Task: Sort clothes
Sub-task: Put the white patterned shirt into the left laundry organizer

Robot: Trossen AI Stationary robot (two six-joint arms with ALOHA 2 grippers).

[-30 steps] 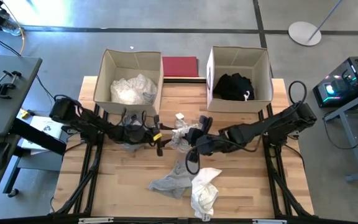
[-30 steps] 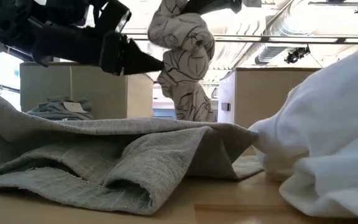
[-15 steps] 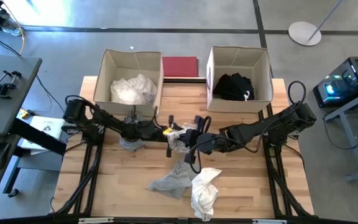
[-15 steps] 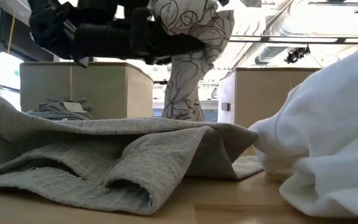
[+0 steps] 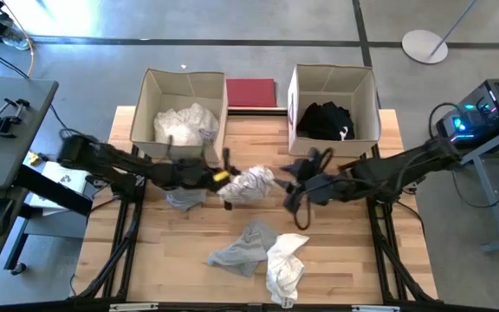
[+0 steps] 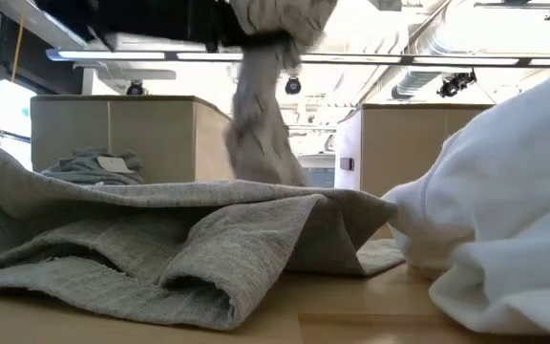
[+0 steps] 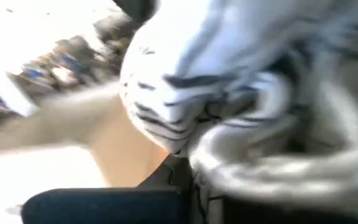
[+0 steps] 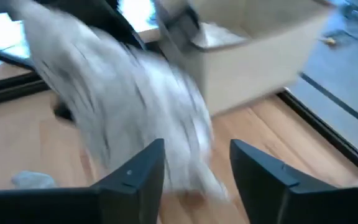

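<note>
A white garment with black line pattern hangs bunched above the table's middle, with my left gripper shut on it. In the low view the patterned garment dangles, blurred, behind a grey garment. My right gripper stands open just right of the patterned garment, touching nothing; its wrist view shows the patterned garment beyond its spread fingers. The grey garment and a white one lie near the front edge. Another grey piece lies under my left arm. My left gripper pinches the patterned garment at its left, upper end between its two fingers, coming level from the table's left. The bunched cloth hangs slack below the fingers; its lower end is hidden behind the grey garment in the low view.
Two beige fabric boxes stand at the back: the left box holds white clothes, the right box holds black ones. A dark red mat lies between them. Bare wood shows between the boxes and the front garments.
My left gripper has reached toward the table's right to the patterned garment and shut on it. My right gripper, which held that garment, has opened and drawn back toward the right edge. The garment has swung leftward and now hangs from my left gripper.
</note>
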